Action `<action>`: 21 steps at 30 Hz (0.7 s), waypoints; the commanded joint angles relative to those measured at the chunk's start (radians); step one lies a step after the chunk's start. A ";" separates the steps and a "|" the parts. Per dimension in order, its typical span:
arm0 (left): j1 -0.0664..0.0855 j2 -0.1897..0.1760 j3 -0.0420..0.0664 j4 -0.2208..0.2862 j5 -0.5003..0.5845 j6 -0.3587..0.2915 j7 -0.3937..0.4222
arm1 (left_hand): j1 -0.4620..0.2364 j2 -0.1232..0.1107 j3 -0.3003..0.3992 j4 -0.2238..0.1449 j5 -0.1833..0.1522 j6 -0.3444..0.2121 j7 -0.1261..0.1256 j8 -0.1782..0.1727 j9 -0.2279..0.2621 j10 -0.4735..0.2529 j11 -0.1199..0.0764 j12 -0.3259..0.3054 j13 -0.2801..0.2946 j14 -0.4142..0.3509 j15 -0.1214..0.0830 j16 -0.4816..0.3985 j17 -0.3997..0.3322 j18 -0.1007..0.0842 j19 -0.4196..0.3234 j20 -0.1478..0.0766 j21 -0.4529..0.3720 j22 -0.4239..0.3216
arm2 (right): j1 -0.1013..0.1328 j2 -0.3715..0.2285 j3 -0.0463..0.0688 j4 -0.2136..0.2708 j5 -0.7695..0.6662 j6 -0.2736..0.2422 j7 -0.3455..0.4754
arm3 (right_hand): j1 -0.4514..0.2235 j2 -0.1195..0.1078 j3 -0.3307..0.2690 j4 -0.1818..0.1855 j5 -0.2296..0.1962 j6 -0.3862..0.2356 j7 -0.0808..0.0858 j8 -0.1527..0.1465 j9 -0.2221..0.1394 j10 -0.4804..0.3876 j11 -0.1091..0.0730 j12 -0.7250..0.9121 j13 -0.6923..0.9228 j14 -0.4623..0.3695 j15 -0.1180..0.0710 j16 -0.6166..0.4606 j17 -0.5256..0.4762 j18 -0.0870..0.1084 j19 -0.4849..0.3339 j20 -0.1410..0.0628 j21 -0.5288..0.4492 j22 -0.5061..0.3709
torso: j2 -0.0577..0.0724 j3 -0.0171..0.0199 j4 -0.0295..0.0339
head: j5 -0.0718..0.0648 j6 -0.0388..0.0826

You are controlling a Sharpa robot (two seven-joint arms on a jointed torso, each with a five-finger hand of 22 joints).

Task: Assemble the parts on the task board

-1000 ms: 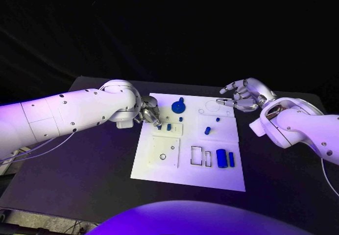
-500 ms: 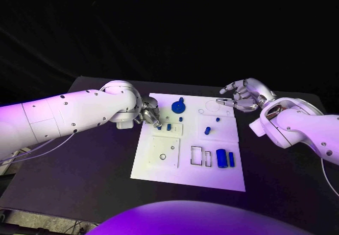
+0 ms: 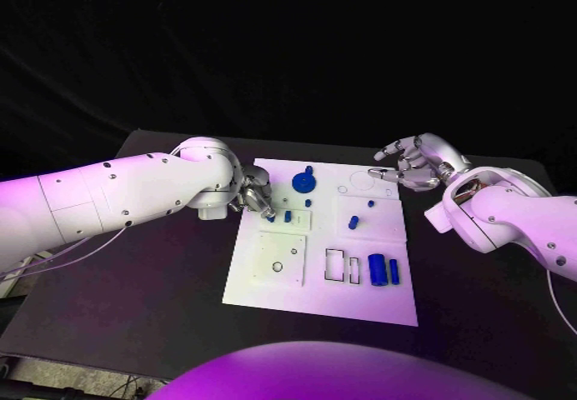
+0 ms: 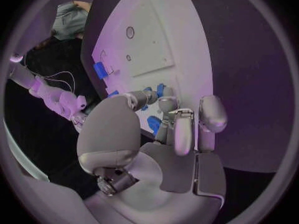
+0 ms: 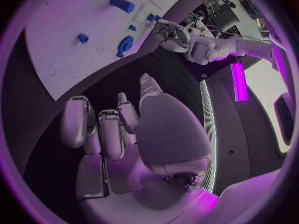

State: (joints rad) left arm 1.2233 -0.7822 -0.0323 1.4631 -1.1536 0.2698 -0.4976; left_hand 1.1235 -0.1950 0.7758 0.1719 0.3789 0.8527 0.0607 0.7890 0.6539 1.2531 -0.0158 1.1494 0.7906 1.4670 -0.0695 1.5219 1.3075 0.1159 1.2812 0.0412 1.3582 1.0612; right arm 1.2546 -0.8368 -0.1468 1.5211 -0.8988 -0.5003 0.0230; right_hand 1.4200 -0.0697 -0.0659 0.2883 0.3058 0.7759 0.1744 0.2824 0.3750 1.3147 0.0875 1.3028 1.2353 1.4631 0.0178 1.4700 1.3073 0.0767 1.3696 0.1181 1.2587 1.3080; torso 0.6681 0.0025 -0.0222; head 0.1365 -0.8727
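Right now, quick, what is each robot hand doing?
Left hand: fingertips down at a small blue part on the white task board; whether it grips cannot be told.
Right hand: fingers curled in, holding nothing.

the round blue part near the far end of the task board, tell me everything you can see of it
The round blue part is a flat disc with a small tab or stub sticking out on its far side, plastic by the look of it. It lies on the white task board near its far edge, left of the middle. The right wrist view shows it too, with a hole or hub at its centre. Nothing touches it; the left hand is close beside it, over a smaller blue piece.
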 commanded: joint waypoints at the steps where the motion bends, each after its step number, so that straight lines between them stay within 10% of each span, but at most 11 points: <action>1: -0.001 0.003 -0.001 0.002 -0.007 0.015 -0.001 | 0.002 0.009 0.157 -0.152 0.003 0.004 -0.001 0.005 0.002 0.006 -0.002 0.004 0.001 0.078 -0.004 0.006 0.166 -0.014 0.008 -0.002 0.006 0.002 | -0.001 0.000 0.000 0.000 -0.011 0.009 0.003 | -0.006 0.002 -0.006 0.003 0.004 -0.009 -0.001 0.005 -0.001 -0.005 0.000 0.000 -0.002 0.052 -0.007 -0.002 0.028 0.007 0.001 -0.002 -0.003 0.019 | 0.000 0.0002 -0.0003 | -0.001 0.000; 21: -0.001 -0.034 0.004 0.045 0.016 -0.109 0.018 | -0.009 0.004 0.170 -0.165 0.013 0.016 -0.005 0.006 0.001 0.022 -0.005 0.016 0.021 0.078 -0.006 0.007 0.167 -0.015 0.013 -0.004 0.013 0.012 | -0.001 -0.002 0.000 0.002 -0.011 0.007 0.004 | -0.006 0.002 -0.006 0.003 0.004 -0.009 -0.001 0.005 -0.001 -0.005 0.000 0.000 -0.002 0.052 -0.007 -0.002 0.028 0.007 0.001 -0.002 -0.003 0.019 | -0.001 0.0005 -0.0003 | -0.002 0.000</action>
State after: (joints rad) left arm 1.2222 -0.8125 -0.0295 1.4981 -1.1527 0.2220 -0.4949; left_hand 1.1235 -0.1949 0.7757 0.1718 0.3867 0.8550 0.0626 0.7920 0.6543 1.2692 -0.0214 1.1620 0.8110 1.4670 -0.0695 1.5258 1.3075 0.1160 1.2885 0.0412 1.3674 1.0743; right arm 1.2539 -0.8379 -0.1468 1.5216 -0.8995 -0.5005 0.0231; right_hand 1.4200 -0.0697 -0.0659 0.2883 0.3058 0.7759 0.1744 0.2824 0.3751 1.3147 0.0875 1.3028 1.2353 1.4631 0.0178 1.4700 1.3079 0.0768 1.3695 0.1181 1.2587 1.3076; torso 0.6678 0.0028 -0.0225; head 0.1344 -0.8727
